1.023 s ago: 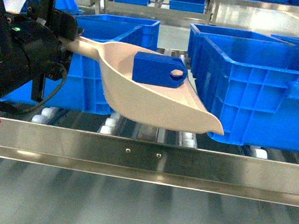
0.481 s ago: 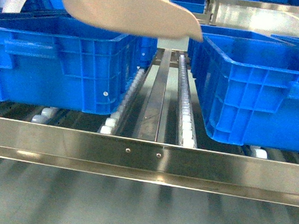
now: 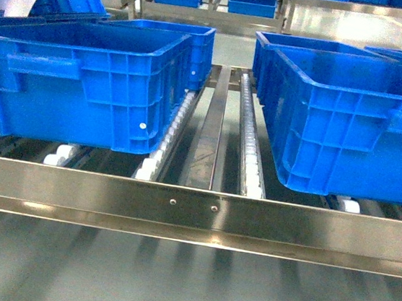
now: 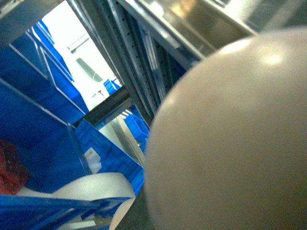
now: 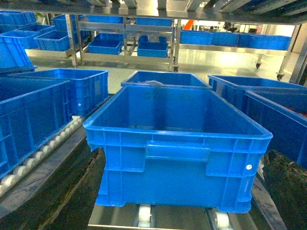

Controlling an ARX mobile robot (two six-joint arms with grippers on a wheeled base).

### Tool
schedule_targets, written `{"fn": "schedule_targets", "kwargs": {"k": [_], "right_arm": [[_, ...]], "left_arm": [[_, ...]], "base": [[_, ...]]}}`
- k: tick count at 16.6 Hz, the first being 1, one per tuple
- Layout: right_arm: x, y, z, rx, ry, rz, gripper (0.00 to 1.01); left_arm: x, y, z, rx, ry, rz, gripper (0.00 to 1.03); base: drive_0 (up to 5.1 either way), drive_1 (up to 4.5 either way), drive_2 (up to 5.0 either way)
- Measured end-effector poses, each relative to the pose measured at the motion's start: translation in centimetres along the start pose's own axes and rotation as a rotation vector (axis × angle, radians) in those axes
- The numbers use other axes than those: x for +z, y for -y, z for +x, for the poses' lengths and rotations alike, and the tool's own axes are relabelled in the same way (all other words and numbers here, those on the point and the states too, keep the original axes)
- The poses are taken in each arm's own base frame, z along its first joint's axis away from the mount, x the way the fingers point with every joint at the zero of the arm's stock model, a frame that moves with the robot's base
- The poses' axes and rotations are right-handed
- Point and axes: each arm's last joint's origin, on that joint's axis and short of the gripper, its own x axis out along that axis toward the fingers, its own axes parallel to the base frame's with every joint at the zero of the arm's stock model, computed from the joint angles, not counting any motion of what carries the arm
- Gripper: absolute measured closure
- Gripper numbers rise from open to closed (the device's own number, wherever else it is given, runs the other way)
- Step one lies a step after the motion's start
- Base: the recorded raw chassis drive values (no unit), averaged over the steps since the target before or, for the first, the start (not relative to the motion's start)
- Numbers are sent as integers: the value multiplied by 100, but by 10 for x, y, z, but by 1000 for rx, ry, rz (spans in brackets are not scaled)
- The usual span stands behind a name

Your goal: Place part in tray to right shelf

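The beige tray fills the right half of the left wrist view, its rounded underside close against the camera and lifted off the rack. It hides my left gripper's jaws. The part is hidden. Neither the tray nor either gripper shows in the head view. The right shelf shows there as a steel front rail with white roller tracks behind it. My right gripper is open, its dark fingers spread wide on either side of a blue crate, with nothing held.
Large blue crates stand on the rollers at left and right, with a narrow gap of bare track between them. More crates sit on racks behind. A white curved strip lies in a crate at lower left.
The tray with the blue part rose from in front of the crates, up past the top of the head view, and out of it. The left arm left that view too.
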Motion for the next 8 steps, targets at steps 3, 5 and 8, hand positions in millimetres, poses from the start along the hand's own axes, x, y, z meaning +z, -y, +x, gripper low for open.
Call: {"fn": "schedule_targets", "kwargs": {"k": [3, 5, 8], "right_arm": [[0, 0, 0, 0, 0, 0, 3], [0, 0, 0, 0, 0, 0, 3], [0, 0, 0, 0, 0, 0, 3]], "left_arm": [[-11, -3, -1, 10, -31, 178, 90], [-13, -5, 1, 8, -32, 208, 90], [-13, -3, -1, -9, -41, 204, 90]], "base": [[0, 0, 0], [0, 0, 0], [0, 0, 0]]}}
